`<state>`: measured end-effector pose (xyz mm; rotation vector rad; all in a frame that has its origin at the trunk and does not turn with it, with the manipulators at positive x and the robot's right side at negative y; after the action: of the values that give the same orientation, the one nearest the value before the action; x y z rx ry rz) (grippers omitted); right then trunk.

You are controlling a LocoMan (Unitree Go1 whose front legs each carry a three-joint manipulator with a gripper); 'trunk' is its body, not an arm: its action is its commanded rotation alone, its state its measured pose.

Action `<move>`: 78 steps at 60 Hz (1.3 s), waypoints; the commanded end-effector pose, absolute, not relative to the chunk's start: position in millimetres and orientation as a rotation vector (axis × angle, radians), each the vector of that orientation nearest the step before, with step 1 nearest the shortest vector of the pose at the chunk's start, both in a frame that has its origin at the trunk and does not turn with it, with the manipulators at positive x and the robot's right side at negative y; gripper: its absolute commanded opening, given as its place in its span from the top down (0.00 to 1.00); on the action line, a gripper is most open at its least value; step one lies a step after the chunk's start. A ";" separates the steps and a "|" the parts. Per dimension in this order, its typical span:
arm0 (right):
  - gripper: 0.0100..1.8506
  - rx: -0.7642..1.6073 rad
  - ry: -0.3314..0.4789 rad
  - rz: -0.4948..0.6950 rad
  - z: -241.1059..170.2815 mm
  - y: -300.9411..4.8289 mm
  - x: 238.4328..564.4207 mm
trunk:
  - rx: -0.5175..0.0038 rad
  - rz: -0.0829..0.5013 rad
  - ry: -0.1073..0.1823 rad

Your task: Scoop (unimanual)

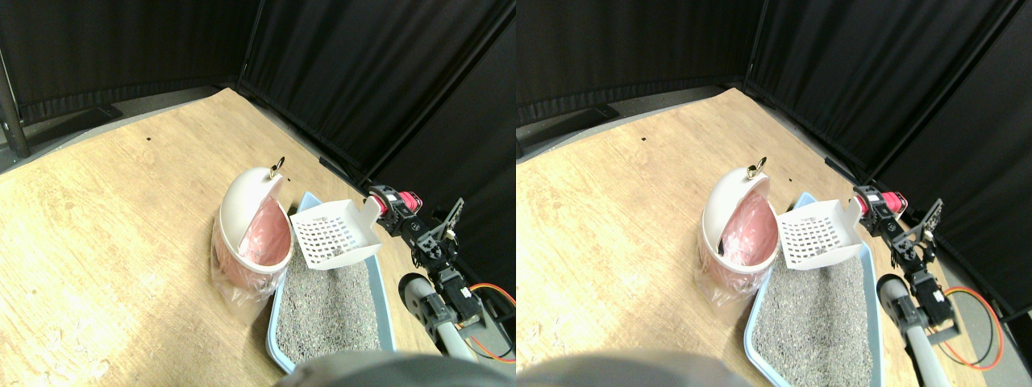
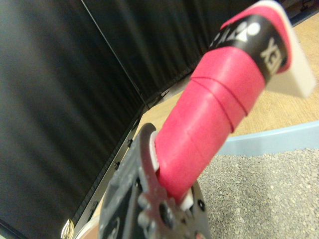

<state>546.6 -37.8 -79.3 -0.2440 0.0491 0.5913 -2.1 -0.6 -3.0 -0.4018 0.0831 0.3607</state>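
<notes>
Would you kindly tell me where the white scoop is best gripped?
Grip the scoop by its pink-wrapped handle, coming from the handle end, away from the bin. The slotted basket is too wide; the handle is narrow and sticks out behind. The pincer holds it there.

My white slotted scoop (image 1: 334, 234), handle wrapped in red tape (image 2: 209, 119), hangs tilted over the far end of the blue tray (image 1: 385, 302) of grey litter (image 1: 330, 310), beside the pink-lined white bin (image 1: 250, 230).

Just a light wooden floor (image 1: 105, 242) here, with black curtains (image 1: 363, 72) hanging all along the back. There's an orange cable (image 1: 493, 292) looping at the right edge.
</notes>
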 end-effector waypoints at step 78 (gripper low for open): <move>0.97 0.202 -0.031 0.115 -133.5 -183.9 512.5 | -0.220 0.124 0.094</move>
<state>514.0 -187.5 -139.7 0.1634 0.0329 0.0863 4.2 -1.9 -5.1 -0.2167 0.1170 0.1267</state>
